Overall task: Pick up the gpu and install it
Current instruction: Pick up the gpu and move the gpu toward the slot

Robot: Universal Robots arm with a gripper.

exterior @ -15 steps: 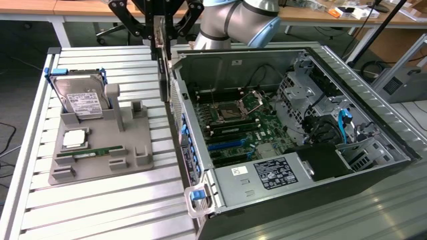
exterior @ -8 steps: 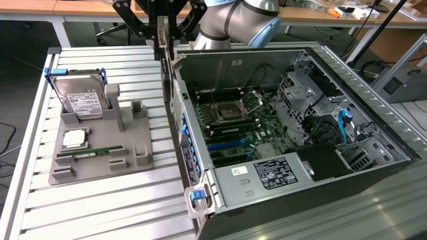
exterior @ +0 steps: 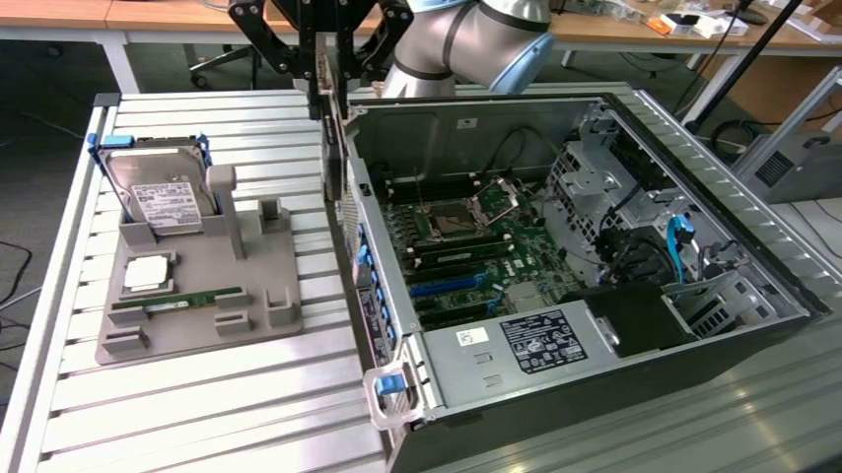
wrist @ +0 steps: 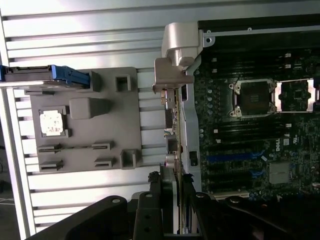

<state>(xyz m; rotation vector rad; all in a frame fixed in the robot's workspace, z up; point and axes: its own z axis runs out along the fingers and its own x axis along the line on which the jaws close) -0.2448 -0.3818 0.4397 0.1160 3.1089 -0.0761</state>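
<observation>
Wrist view, gpu [wrist: 171, 122] gripped edge-on in claw [wrist: 171, 191]

Table [exterior: 197, 419]: holder [exterior: 197, 340] at exterior view's left, case [exterior: 632, 394] right. On holder: drive [exterior: 158, 197] far, CPU [exterior: 145, 274] middle, memory stick [exterior: 177, 299] near. Above case's left wall, gpu [wrist: 172, 125] edge-on, clamped between gripper [wrist: 174, 192] fingers.
</observation>
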